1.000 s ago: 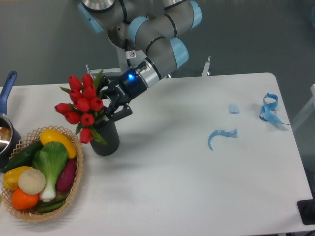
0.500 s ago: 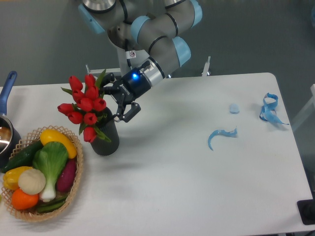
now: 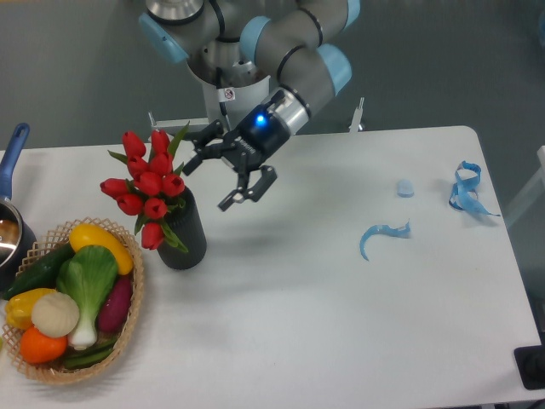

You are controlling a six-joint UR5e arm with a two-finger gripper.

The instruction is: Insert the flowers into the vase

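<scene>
Flowers point(image 3: 146, 189): seated in vase point(image 3: 182, 234), heads leaning left.
Gripper point(image 3: 223, 175): fingers wide, empty, just right of blooms.
Retreat: lift clear, avoiding leaves.

The arm point(image 3: 255, 38), in the upper middle of the frame, is built of grey metallic tube segments joined by rounded joints with light blue caps. A small white label with a red mark sits behind the arm. Its wrist ends in a black two-finger gripper point(image 3: 223, 182) with a glowing blue light above slim black fingers point(image 3: 255, 184).
</scene>
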